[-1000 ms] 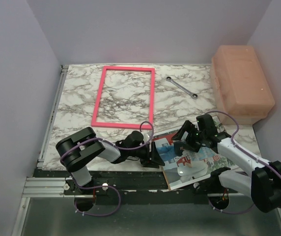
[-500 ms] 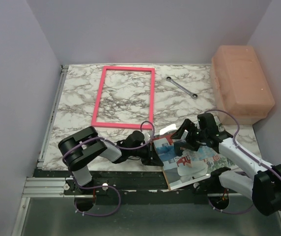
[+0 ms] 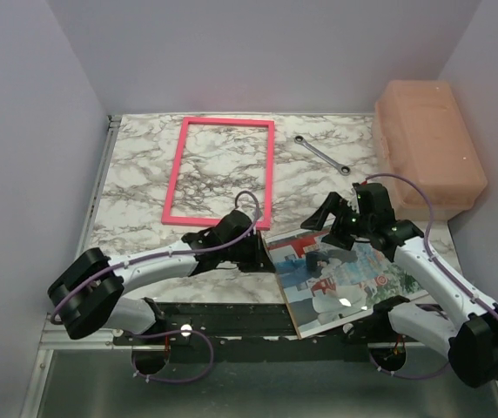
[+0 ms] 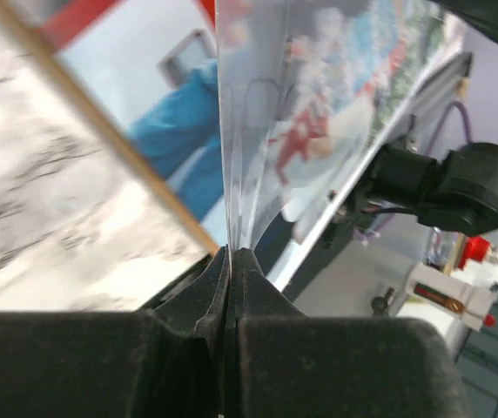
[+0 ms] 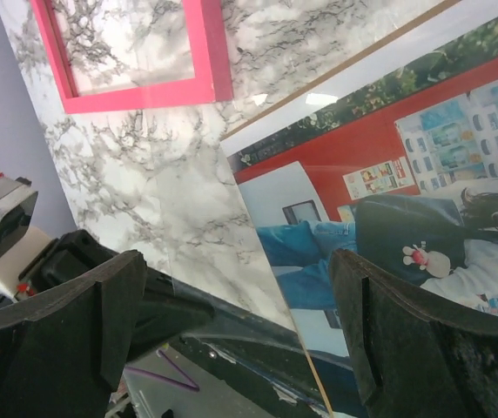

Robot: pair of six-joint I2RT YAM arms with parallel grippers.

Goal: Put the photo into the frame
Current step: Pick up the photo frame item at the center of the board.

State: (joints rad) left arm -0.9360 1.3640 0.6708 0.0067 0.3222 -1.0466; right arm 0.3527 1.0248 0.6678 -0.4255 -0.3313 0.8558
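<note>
Since half a second before, the left arm had stretched out, its elbow swung away from the frame (image 3: 271, 170), and the right gripper (image 5: 245, 322) had lifted off the print and drawn nearer the frame's right side. The left gripper (image 4: 232, 261) had its jaws pressed together, pinching a thin glossy sheet edge that rose straight up from between them in the wrist view; it looked like a clear film being peeled off the photo (image 3: 353, 274). The right gripper's jaws stood spread wide and held nothing, its two dark fingers (image 5: 84, 331) hanging apart above the printed jeans and red machines.

The photo lay picture side up, just off the frame's near right corner, between that corner and the arm bases, not inside the frame. A thin brown board edge (image 4: 101, 128) showed along the photo's border on the side facing the frame.

The frame lay flat, pink face up, on the marble table (image 3: 136, 174), with only bare marble inside it. A metal wrench (image 3: 321, 155) lay just right of the frame's far right corner. A salmon-coloured box (image 3: 427, 144) stood well beyond that, further right.
</note>
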